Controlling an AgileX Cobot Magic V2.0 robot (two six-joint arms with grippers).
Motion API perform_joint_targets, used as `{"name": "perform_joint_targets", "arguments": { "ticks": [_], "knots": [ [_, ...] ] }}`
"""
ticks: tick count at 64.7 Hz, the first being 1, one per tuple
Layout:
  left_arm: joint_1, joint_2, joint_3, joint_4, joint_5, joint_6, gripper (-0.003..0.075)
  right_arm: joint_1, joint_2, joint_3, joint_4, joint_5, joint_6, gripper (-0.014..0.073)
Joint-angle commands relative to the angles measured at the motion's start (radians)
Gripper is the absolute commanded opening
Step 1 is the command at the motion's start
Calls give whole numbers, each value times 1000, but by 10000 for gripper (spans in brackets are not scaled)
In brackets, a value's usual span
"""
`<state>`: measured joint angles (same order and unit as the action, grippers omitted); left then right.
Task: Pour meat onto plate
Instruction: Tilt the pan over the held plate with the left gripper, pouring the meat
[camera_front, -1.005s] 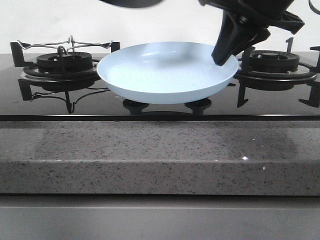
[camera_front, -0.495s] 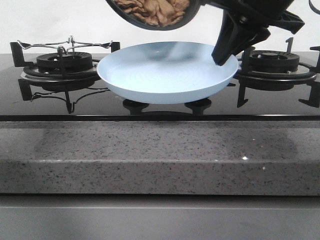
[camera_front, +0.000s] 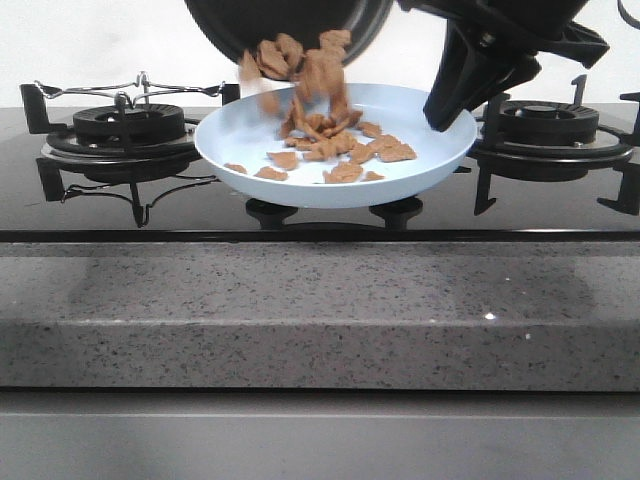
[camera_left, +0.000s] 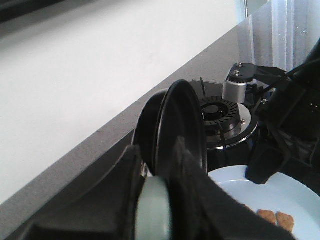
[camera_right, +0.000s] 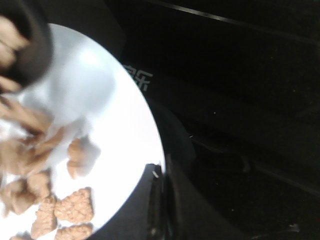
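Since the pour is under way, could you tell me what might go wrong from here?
The meat falls in a loose stream from the tipped pan; chunks already lie near the plate's front rim, so some may bounce onto the stove. The right gripper grips the plate's rim, and a slip could tilt it. Falling pieces may also strike that gripper.

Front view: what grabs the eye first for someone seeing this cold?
The meat tumbling in mid-air from the tilted black frying pan at top centre, with a pile of chunks already on the pale blue plate below. The plate sits raised between the two stove burners, and the right gripper clamps its right rim. The left wrist view shows the left gripper holding the pan on edge.
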<state>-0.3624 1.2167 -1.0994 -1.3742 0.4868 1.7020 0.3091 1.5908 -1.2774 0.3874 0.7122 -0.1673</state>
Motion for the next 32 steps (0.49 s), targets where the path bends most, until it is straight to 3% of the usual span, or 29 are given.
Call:
{"name": "perform_joint_targets", "arguments": {
  "ticks": [1,32],
  "knots": [
    [-8,-47,-41,-48,-10,41,-20,1,-37,-23,21,-45,-13,-111],
    [-8,-58,-41,-48,14,48,-20,1,-37,-23,21,-45,-13,-111]
  ]
}}
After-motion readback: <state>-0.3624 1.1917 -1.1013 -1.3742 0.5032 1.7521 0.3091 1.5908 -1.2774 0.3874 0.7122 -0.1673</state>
